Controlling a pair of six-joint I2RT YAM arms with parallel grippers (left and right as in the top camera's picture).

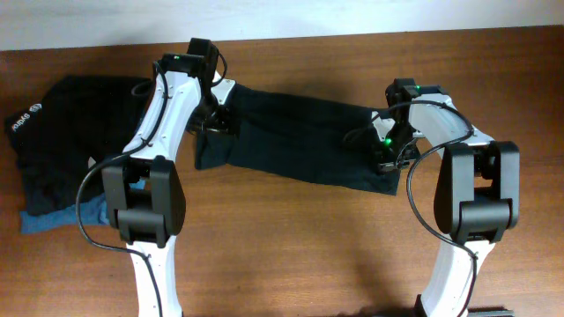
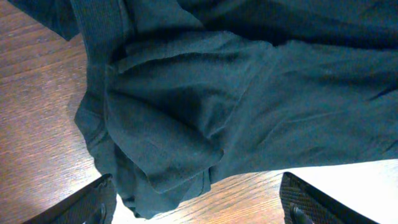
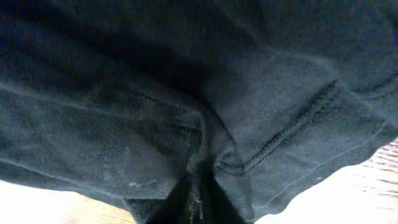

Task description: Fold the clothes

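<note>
- At the far left of the table (image 1: 291, 255) lies a pile of clothes (image 1: 70, 123), dark and rumpled. How many pieces it holds cannot be told. White lettering shows at its left edge, too small to read, and a blue denim piece (image 1: 48, 220) pokes out from beneath on the near side.
- The left gripper (image 2: 196, 208) is released. Its fingers (image 2: 84, 202) show only as dark tips at the bottom corners of the wrist view, spread wide. The bunched, folded-over end of the black garment (image 1: 291, 141) lies between and beyond them. Whether they touch the cloth cannot be told, and from overhead the arm hides that end.
- The black garment lies stretched in a long band across the table's middle, between the two arms.
- The right gripper (image 3: 199, 202) is clenched on the garment's right end, near a stitched hem. Its fingers are blurred and mostly cut off, and cloth fills nearly all of its wrist view.
</note>
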